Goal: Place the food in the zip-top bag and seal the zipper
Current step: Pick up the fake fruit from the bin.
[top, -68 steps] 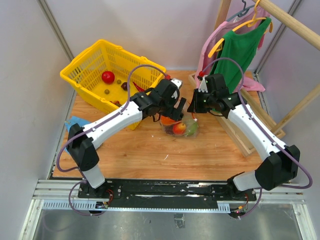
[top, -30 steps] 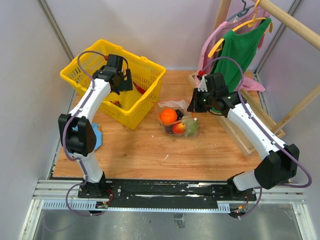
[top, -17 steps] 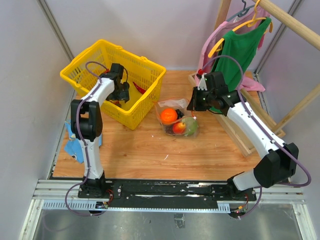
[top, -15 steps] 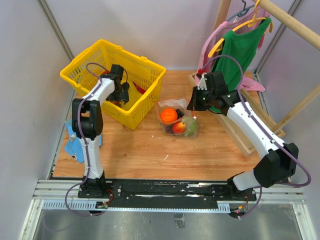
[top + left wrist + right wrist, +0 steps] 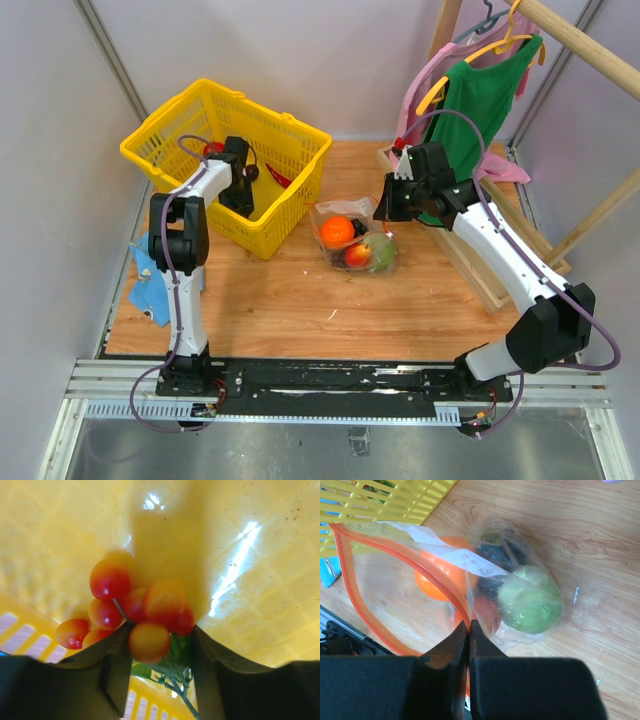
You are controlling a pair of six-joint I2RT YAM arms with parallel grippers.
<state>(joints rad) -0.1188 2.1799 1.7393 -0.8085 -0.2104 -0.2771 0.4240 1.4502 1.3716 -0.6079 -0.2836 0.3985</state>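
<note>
Left gripper [image 5: 159, 645]: inside the yellow basket [image 5: 170, 125], jaws apart on either side of a cherry-tomato cluster [image 5: 135, 605]; whether they press it cannot be told.
Right gripper [image 5: 469, 625]: clenched on the zipper [image 5: 350, 575].
Zip-top bag [image 5: 355, 240]: mid-tabletop [image 5: 300, 300], just beside the basket, mouth gaping.
Inside the bag: orange [image 5: 432, 582], light-green ball [image 5: 527, 602], grape bunch [image 5: 502, 555], red fruit [image 5: 482, 611].
Basket: tabletop's far-left corner.
</note>
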